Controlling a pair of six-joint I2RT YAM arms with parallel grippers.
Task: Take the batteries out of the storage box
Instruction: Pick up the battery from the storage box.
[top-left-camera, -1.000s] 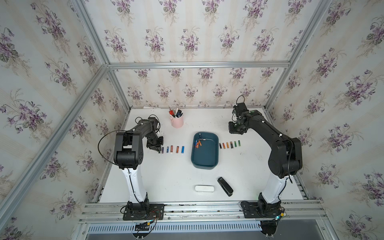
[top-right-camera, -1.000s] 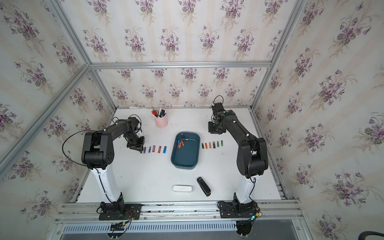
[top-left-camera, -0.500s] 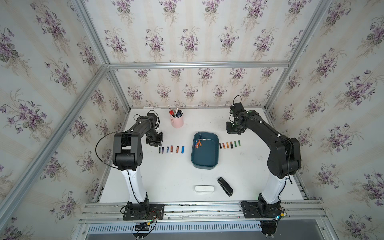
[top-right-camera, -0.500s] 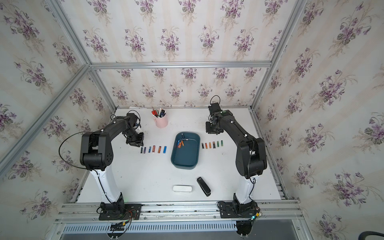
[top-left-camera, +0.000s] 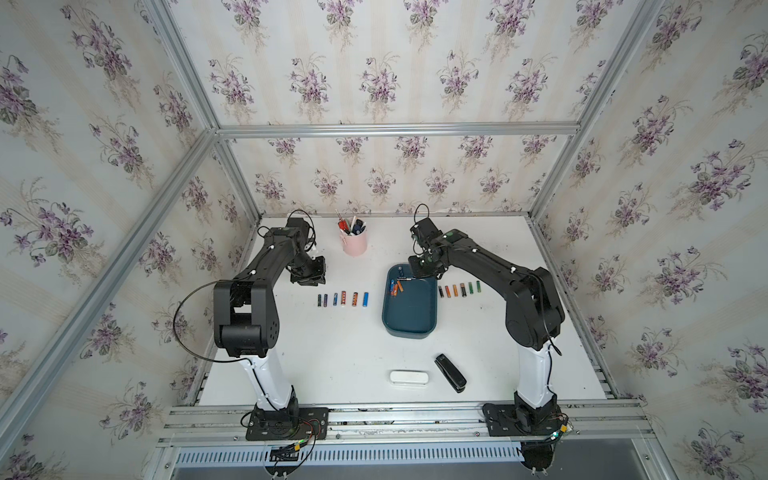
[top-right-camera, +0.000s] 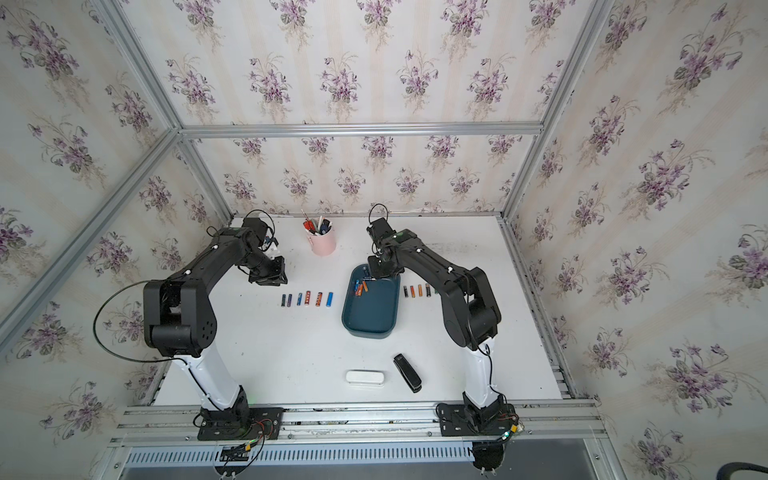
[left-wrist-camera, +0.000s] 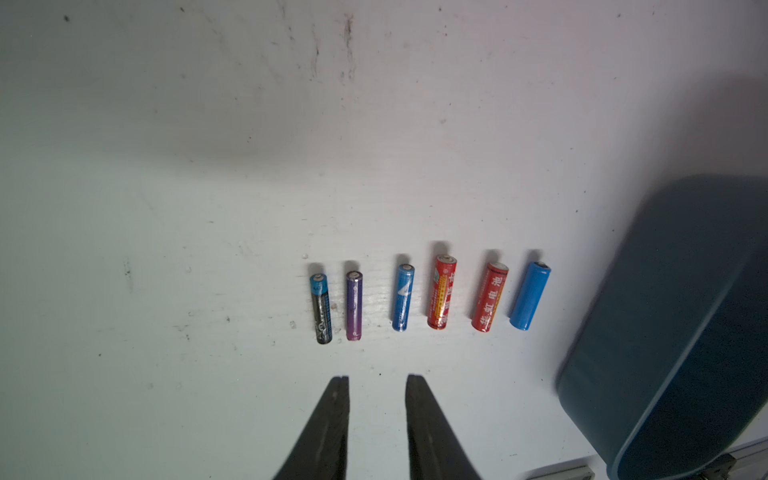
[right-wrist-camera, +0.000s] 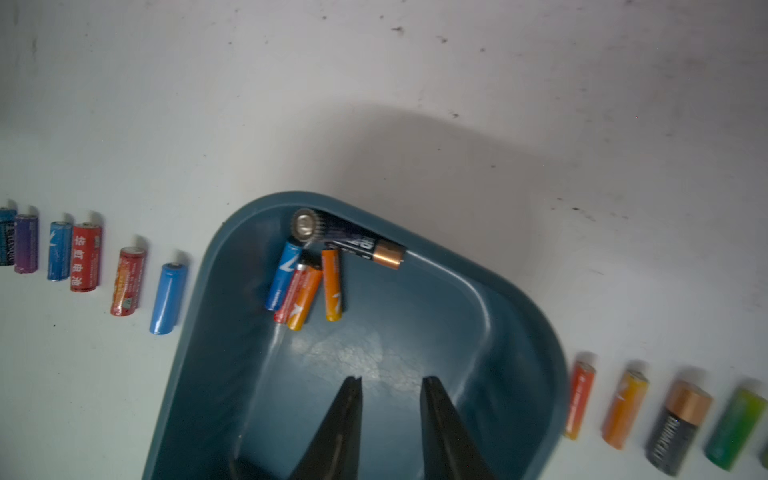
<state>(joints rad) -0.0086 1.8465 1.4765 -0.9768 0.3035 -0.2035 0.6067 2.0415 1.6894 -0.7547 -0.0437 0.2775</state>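
The dark teal storage box (top-left-camera: 409, 316) (top-right-camera: 370, 316) lies mid-table. In its far corner lie several batteries (right-wrist-camera: 305, 286) (top-left-camera: 395, 286): blue, red, orange, and a black-and-copper one against the wall. More batteries lie on the table in a row left of the box (top-left-camera: 343, 298) (left-wrist-camera: 419, 299) and a row right of it (top-left-camera: 459, 289) (right-wrist-camera: 648, 411). My right gripper (right-wrist-camera: 390, 379) (top-left-camera: 422, 270) hangs open and empty over the box's far end (right-wrist-camera: 415, 316). Left and behind the left row, my left gripper (left-wrist-camera: 377, 378) (top-left-camera: 309, 276) stands open above the bare table, holding nothing.
A pink cup (top-left-camera: 354, 243) of pens and red-handled tools stands at the back between the arms. Near the front edge lie a white oblong case (top-left-camera: 408, 377) and a black stapler-like object (top-left-camera: 450, 372).
My right gripper has swung left from beside the right row to over the box's far end. My left gripper has drawn back a little from the left row, its jaws slightly wider.
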